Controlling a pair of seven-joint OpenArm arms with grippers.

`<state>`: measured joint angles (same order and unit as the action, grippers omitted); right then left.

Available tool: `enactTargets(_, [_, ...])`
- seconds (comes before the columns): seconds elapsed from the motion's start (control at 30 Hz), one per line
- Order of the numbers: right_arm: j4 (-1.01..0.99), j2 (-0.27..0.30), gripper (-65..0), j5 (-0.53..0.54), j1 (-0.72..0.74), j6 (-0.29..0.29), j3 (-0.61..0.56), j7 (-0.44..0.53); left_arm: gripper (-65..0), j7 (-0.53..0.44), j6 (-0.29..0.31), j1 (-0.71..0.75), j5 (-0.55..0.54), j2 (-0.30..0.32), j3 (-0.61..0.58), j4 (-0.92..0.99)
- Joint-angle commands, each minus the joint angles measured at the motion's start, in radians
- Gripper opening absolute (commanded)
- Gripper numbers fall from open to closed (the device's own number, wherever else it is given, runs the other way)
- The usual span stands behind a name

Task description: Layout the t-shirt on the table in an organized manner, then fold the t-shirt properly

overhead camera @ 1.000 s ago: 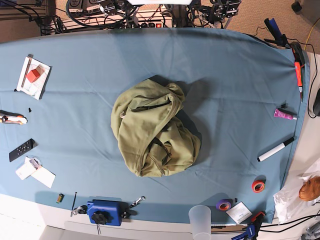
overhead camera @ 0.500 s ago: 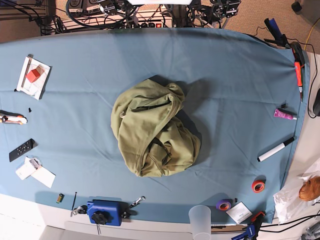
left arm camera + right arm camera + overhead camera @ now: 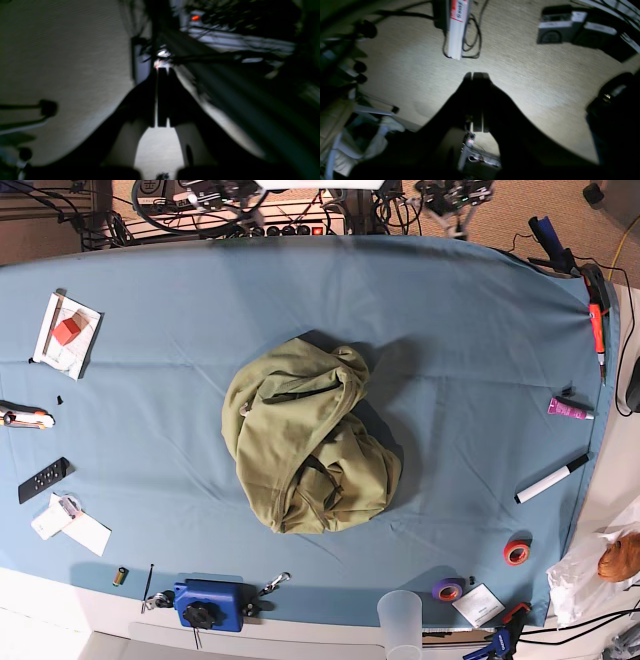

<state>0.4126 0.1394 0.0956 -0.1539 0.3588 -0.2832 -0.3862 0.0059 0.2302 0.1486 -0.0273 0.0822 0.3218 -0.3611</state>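
Observation:
The olive-green t-shirt (image 3: 308, 438) lies crumpled in a heap in the middle of the table (image 3: 470, 340), touched by neither arm. Both arms sit back beyond the table's far edge, where only dark parts of them show in the base view. In the left wrist view my left gripper (image 3: 162, 71) is shut, its fingers pressed together with nothing between them, over dim carpet and cables. The right wrist view has my right gripper (image 3: 477, 75) shut and empty too, above beige carpet. Neither wrist view shows the t-shirt.
Around the table's rim lie a red cube on paper (image 3: 66, 330), a remote (image 3: 43, 479), a blue clamp block (image 3: 210, 604), a clear cup (image 3: 400, 620), tape rolls (image 3: 516, 552), a marker (image 3: 551, 478), a pink tube (image 3: 568, 409) and an orange-handled tool (image 3: 597, 325).
The arm parts behind the table's far edge have shifted slightly. The t-shirt and the small objects lie as before.

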Motion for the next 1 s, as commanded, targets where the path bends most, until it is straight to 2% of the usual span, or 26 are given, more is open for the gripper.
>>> enactTargets(0.0, [0.006,0.014,-65.0,0.002,-0.005,0.003,0.001,-0.006,-65.0,-0.006,0.007,0.011,-0.002,0.012,0.001,-0.011])
enactTargets(0.2, [0.069,0.081,-65.0,0.007,-0.061,0.002,0.001,-0.006,-65.0,-0.006,-0.011,0.125,-0.002,0.060,0.001,-0.138])
enactTargets(0.4, [0.243,0.150,-65.0,0.132,-0.168,0.002,0.001,-0.038,-65.0,-0.006,0.021,0.263,-0.002,0.066,0.001,-0.368])
enactTargets(0.5, [0.338,0.174,-65.0,0.175,-0.232,0.002,0.003,-0.075,-65.0,-0.006,0.067,0.328,-0.003,0.066,0.001,-0.481])
enactTargets(0.63, [0.456,0.200,-65.0,0.177,-0.313,0.002,0.004,-0.102,-65.0,0.004,0.132,0.412,-0.036,0.070,0.001,-0.618])
enactTargets(0.77, [0.570,0.220,-65.0,0.177,-0.396,0.003,0.006,-0.113,-65.0,0.082,0.134,0.495,-0.137,0.080,0.002,-0.743])
enactTargets(0.97, [0.760,0.224,-65.0,0.178,-0.523,0.002,0.076,-0.187,-65.0,0.111,0.138,0.605,-0.161,0.097,0.002,-0.896])
